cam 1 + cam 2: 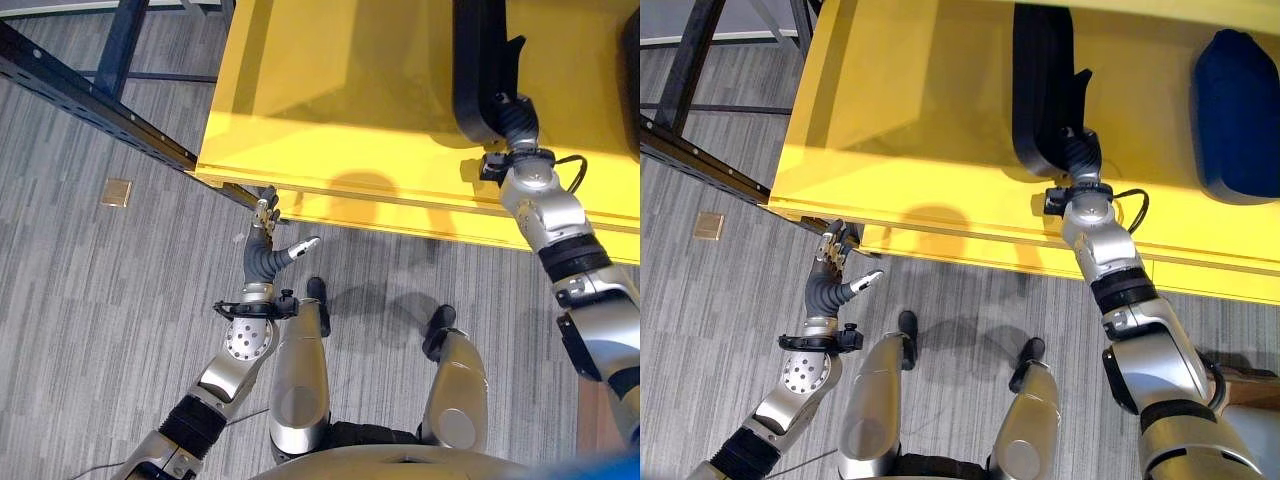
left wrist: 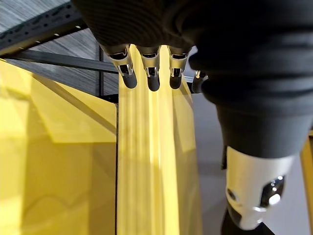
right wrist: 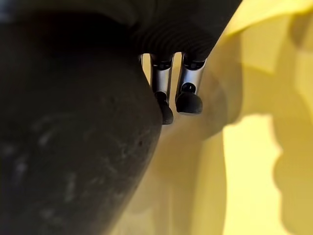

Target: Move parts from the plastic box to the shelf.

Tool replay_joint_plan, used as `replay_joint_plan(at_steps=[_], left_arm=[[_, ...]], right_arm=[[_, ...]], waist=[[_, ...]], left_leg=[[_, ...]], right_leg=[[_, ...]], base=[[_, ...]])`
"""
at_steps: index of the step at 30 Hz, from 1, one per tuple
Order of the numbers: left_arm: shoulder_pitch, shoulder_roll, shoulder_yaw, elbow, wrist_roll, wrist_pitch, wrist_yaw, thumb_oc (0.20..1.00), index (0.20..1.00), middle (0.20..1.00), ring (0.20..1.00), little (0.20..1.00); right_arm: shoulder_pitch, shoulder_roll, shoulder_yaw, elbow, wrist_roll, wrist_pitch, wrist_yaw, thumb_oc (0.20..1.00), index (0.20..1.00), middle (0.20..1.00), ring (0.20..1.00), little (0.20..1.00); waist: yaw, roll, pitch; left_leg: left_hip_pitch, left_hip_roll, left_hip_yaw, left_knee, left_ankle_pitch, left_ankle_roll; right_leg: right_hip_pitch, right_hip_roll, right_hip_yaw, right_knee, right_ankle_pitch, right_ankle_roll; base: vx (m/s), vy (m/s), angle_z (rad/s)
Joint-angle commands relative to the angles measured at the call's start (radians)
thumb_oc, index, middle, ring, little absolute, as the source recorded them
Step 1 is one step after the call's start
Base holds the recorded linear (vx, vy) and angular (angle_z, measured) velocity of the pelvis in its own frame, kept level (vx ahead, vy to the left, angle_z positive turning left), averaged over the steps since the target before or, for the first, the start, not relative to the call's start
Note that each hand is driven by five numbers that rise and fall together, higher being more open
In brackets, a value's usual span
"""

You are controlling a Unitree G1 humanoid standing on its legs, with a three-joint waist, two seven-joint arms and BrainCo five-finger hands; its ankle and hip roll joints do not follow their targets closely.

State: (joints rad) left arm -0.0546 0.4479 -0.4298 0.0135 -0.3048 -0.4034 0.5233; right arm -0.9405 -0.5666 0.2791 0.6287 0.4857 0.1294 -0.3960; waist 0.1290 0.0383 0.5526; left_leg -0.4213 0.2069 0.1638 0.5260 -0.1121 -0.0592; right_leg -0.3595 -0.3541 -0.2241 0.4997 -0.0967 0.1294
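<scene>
The big yellow shelf sits before the robot, a long black part (image 1: pixel 1040 90) lying on it. The right hand (image 1: pixel 1080 155) curls round the part's near end, the placing step; letting go comes next. The left hand (image 1: pixel 835 265) rests relaxed at the shelf's corner.

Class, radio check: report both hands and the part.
Right hand curled round black part on yellow shelf. Left hand open at shelf edge. Nothing in the way.

Right hand (image 1: pixel 1080 152) fingers hidden behind the black part (image 1: pixel 1040 90), blue part (image 1: pixel 1238 100) cut off by the edge
</scene>
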Motion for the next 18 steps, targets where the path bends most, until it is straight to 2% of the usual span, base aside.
replay_joint_plan(at_steps=[1,4,11,14,16,18], left_arm=[[0.003,0.019,-0.015,-0.088,-0.001,-0.033,-0.008,1.0,1.0,1.0,1.0,1.0],[0.0,0.024,-0.023,-0.086,-0.005,-0.033,-0.002,1.0,1.0,1.0,1.0,1.0],[-0.01,0.018,-0.032,-0.071,-0.015,-0.03,0.025,1.0,1.0,1.0,1.0,1.0],[-0.008,0.017,-0.029,-0.065,-0.013,-0.034,0.026,1.0,1.0,1.0,1.0,1.0],[-0.005,0.018,-0.027,-0.057,-0.017,-0.041,0.029,1.0,1.0,1.0,1.0,1.0],[-0.005,0.018,-0.026,-0.05,-0.023,-0.046,0.025,1.0,1.0,1.0,1.0,1.0]], right_arm=[[-0.095,-0.055,-0.02,0.002,-0.057,-0.031,-0.022,0.2,0.2,0.2,0.2,0.2],[-0.128,-0.072,0.008,0.064,-0.12,-0.02,-0.05,0.2,0.2,0.2,0.2,0.2],[-0.168,-0.095,0.067,0.176,-0.153,0.035,-0.069,0.2,0.2,0.2,0.2,0.2],[-0.168,-0.096,0.075,0.197,-0.173,0.043,-0.064,0.2,0.2,0.2,0.2,0.2],[-0.164,-0.094,0.099,0.206,-0.243,0.06,-0.045,0.2,0.2,0.2,0.2,0.2],[-0.163,-0.091,0.107,0.208,-0.235,0.077,-0.042,0.2,0.2,0.2,0.2,0.2]], waist=[[0.03,0.011,-0.033],[0.035,0.017,-0.033],[0.035,0.025,-0.033],[0.033,0.028,-0.033],[0.031,0.031,-0.033],[0.031,0.031,-0.033]], left_leg=[[0.056,0.016,0.095,0.035,-0.075,0.038],[0.048,0.015,0.093,0.038,-0.077,0.038],[0.04,0.011,0.095,0.036,-0.076,0.039],[0.043,0.012,0.1,0.03,-0.073,0.037],[0.049,0.013,0.105,0.026,-0.072,0.038],[0.05,0.013,0.106,0.027,-0.072,0.038]], right_leg=[[-0.013,-0.007,-0.121,0.108,-0.041,-0.049],[-0.023,-0.015,-0.123,0.118,-0.042,-0.05],[-0.041,-0.017,-0.114,0.124,-0.042,-0.053],[-0.043,-0.018,-0.114,0.121,-0.04,-0.053],[-0.043,-0.022,-0.114,0.127,-0.041,-0.053],[-0.042,-0.024,-0.115,0.129,-0.042,-0.053]], base=[[0.0,0.0,0.0],[0.0,0.0,0.0],[0.0,0.004,0.01],[0.0,0.01,0.0],[0.01,0.017,-0.01],[0.0,0.0,0.0]])
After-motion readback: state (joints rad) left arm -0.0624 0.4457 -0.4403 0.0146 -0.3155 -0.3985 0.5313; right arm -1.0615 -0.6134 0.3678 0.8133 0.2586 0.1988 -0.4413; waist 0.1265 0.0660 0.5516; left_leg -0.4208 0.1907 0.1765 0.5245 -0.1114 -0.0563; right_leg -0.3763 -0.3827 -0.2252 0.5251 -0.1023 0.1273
